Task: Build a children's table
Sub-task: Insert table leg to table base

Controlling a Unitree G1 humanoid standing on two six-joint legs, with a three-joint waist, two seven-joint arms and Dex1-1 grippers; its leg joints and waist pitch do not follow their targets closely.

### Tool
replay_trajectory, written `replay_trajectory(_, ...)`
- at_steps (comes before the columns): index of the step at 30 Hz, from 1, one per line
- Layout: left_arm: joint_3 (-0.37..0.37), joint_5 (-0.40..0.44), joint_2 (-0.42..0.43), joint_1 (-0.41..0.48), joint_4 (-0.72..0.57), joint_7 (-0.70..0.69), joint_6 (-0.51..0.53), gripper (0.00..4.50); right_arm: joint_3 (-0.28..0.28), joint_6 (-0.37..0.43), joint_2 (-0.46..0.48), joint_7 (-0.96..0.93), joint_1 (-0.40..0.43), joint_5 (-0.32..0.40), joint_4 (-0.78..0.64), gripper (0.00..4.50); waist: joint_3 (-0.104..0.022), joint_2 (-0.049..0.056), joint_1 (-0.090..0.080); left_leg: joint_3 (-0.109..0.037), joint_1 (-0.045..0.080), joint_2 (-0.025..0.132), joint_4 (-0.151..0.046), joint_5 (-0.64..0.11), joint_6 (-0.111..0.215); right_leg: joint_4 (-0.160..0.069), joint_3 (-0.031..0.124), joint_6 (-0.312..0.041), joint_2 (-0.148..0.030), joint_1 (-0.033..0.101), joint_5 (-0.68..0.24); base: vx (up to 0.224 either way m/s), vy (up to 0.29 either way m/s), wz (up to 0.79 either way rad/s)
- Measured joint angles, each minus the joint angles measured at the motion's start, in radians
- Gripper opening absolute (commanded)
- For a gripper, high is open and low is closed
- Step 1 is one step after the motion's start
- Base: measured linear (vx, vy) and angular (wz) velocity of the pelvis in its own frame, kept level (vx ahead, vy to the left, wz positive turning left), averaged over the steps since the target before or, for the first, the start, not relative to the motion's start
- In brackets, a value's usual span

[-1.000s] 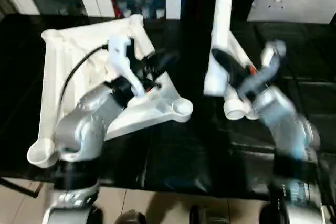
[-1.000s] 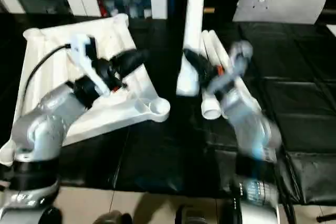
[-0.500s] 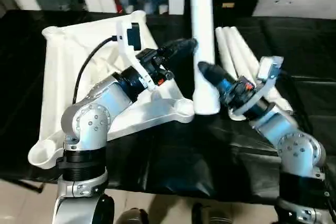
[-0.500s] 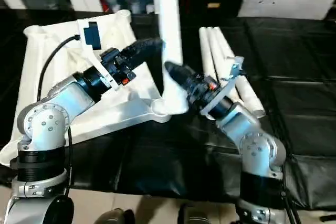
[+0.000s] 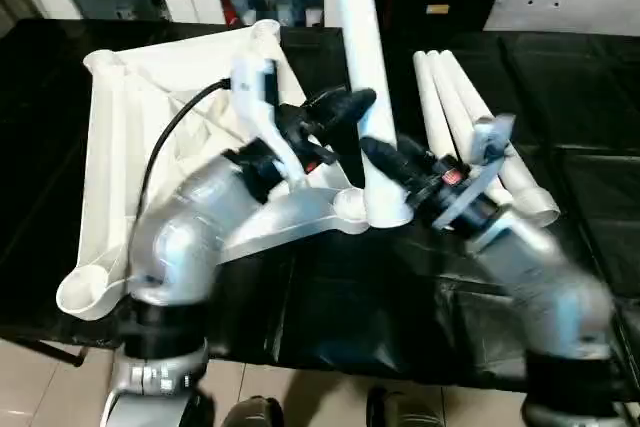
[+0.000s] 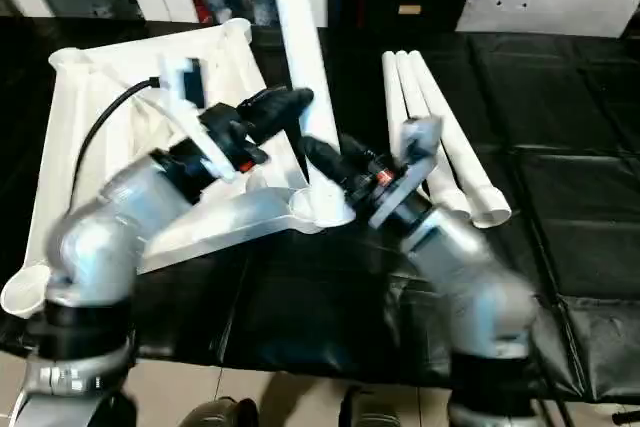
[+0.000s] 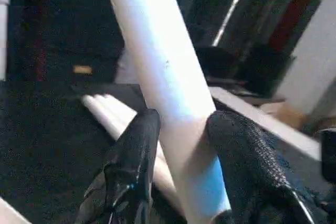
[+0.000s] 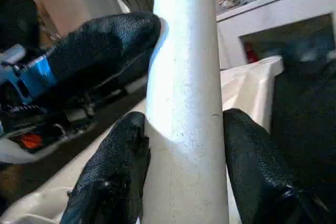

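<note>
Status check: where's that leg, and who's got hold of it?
Left gripper and right gripper both shut on the upright leg. Its base sits at the table top near corner socket; seating unclear. Three spare legs lie aside.

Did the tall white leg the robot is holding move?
Yes. The held leg has shifted toward the tabletop's near corner socket, away from the three spare legs.

Black work surface (image 5: 330, 287): tabletop (image 5: 110, 147), three legs (image 5: 470, 127).
</note>
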Motion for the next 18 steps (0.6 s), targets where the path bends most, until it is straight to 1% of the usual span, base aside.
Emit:
replay_trajectory(3, -0.002, -0.006, -0.005, 0.044, -0.022, -0.002, -0.005, 1.56, 0.039, -0.075, 0.017, 0.000, 0.025, -0.041, 0.025, 1.85, 0.000, 0.001, -0.006, 0.001, 0.000, 0.000, -0.001, 0.000, 0.000, 0.000, 0.000, 0.000, 0.000, 0.000, 0.000, 0.000, 0.000, 0.00)
replay_trajectory(5, 0.012, -0.030, -0.009, 0.066, -0.025, -0.002, 0.022, 1.56, 0.057, -0.087, 0.016, 0.002, 0.029, -0.060, 0.042, 1.85, 0.000, 0.001, -0.010, 0.001, 0.000, 0.000, -0.001, 0.000, 0.000, 0.000, 0.000, 0.000, 0.000, 0.000, 0.000, 0.000, 0.000, 0.00)
replay_trajectory(8, 0.019, -0.063, -0.010, 0.086, -0.035, -0.011, 0.041, 1.56, 0.067, -0.122, 0.018, 0.011, 0.045, -0.073, 0.048, 1.85, 0.000, 0.001, -0.012, 0.001, 0.000, 0.001, 0.000, 0.000, 0.000, 0.000, 0.000, -0.001, 0.000, 0.001, 0.000, 0.000, 0.000, 0.00)
replay_trajectory(11, 0.035, -0.097, -0.036, 0.086, -0.035, -0.009, 0.052, 1.56, 0.067, -0.163, 0.019, 0.012, 0.045, -0.088, 0.048, 1.85, 0.000, 0.001, -0.015, 0.001, 0.000, 0.001, 0.001, 0.000, 0.000, 0.000, 0.000, 0.000, -0.001, 0.001, 0.001, 0.000, 0.000, 0.00)
replay_trajectory(12, 0.045, -0.121, -0.043, 0.086, -0.035, -0.010, 0.064, 1.91, 0.068, -0.178, 0.020, 0.015, 0.045, -0.095, 0.048, 1.85, 0.000, 0.001, -0.018, 0.002, 0.000, 0.001, 0.001, 0.000, 0.000, 0.000, 0.000, 0.000, -0.002, 0.002, 0.001, 0.000, 0.000, 0.00)
replay_trajectory(13, 0.054, -0.140, -0.049, 0.086, -0.035, -0.010, 0.075, 1.91, 0.068, -0.191, 0.020, 0.017, 0.045, -0.098, 0.049, 1.85, 0.000, 0.001, -0.021, 0.002, 0.000, 0.001, 0.001, 0.000, 0.000, 0.000, 0.000, 0.000, -0.002, 0.001, 0.002, 0.000, 0.000, 0.00)
replay_trajectory(14, 0.062, -0.156, -0.054, 0.086, -0.035, -0.009, 0.085, 2.26, 0.069, -0.200, 0.019, 0.020, 0.045, -0.101, 0.049, 1.85, 0.000, 0.001, -0.022, 0.002, 0.000, 0.001, 0.001, 0.000, 0.000, 0.000, 0.000, 0.000, -0.002, 0.002, 0.002, 0.000, 0.000, 0.00)
replay_trajectory(18, 0.079, -0.188, -0.064, 0.084, -0.033, -0.009, 0.101, 2.26, 0.078, -0.242, 0.018, 0.022, 0.045, -0.116, 0.062, 1.85, 0.000, 0.001, -0.026, 0.002, 0.000, 0.001, 0.001, 0.000, 0.000, 0.000, 0.000, 0.000, -0.002, 0.002, 0.002, 0.000, 0.000, 0.00)
